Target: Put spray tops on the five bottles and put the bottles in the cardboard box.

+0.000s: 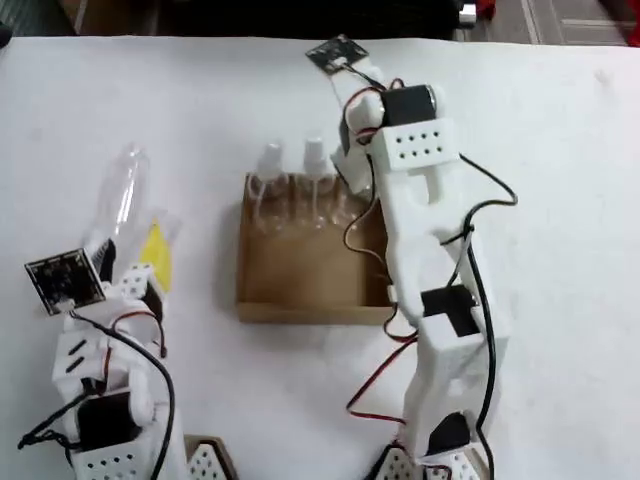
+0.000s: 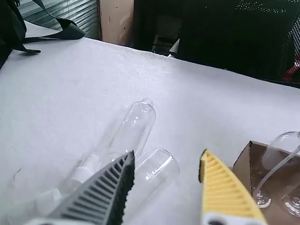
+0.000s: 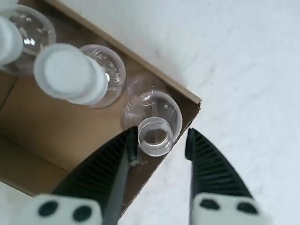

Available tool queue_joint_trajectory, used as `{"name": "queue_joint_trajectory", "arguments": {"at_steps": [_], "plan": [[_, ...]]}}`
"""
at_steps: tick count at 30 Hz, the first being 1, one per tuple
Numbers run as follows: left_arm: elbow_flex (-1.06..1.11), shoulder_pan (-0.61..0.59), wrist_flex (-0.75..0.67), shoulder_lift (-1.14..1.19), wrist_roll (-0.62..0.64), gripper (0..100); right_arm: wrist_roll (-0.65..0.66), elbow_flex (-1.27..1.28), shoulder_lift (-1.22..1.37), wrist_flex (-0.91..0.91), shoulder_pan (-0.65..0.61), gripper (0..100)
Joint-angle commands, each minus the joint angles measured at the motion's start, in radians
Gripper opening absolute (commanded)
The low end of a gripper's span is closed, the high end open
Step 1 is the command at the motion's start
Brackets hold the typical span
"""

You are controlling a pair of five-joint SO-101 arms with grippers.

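Note:
The cardboard box (image 1: pixel 300 300) lies mid-table. Two clear bottles with white spray tops (image 1: pixel 270 160) (image 1: pixel 315 155) stand along its far wall. A third bottle (image 3: pixel 154 126), open-necked with no top, stands in the far right corner. My right gripper (image 3: pixel 161 136) hangs over it, open, one finger on each side of the neck. Left of the box a clear bottle (image 2: pixel 133 129) lies on its side, also without a top. My left gripper (image 2: pixel 167 159) is open just short of it, and the end of another clear bottle (image 2: pixel 157 166) lies between its grey and yellow fingers.
A white spray top (image 2: pixel 82 174) lies beside a fallen bottle, close to the grey finger (image 2: pixel 110 185). The box corner (image 2: pixel 243 161) is near the yellow finger (image 2: pixel 225 192). White table (image 1: pixel 560 150) stretches open to the right. Black straps (image 2: pixel 47 28) lie at the far edge.

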Motion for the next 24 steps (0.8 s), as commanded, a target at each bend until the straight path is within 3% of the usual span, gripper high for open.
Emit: {"name": "queue_joint_trajectory", "arguments": {"at_steps": [1,14,18,24], "plan": [[-0.009,0.012,-0.025,-0.008,0.014,21,-0.008,-0.038,-0.007,-0.015,-0.005,17.0],[-0.008,0.012,-0.026,-0.008,0.014,21,-0.008,-0.109,-0.166,0.058,-0.05,17.0],[-0.008,0.012,-0.026,-0.008,0.014,21,-0.011,-0.032,-0.323,0.058,-0.045,17.0],[-0.008,0.012,-0.025,-0.008,0.014,21,-0.149,0.245,-0.679,0.056,-0.036,15.9]]}}
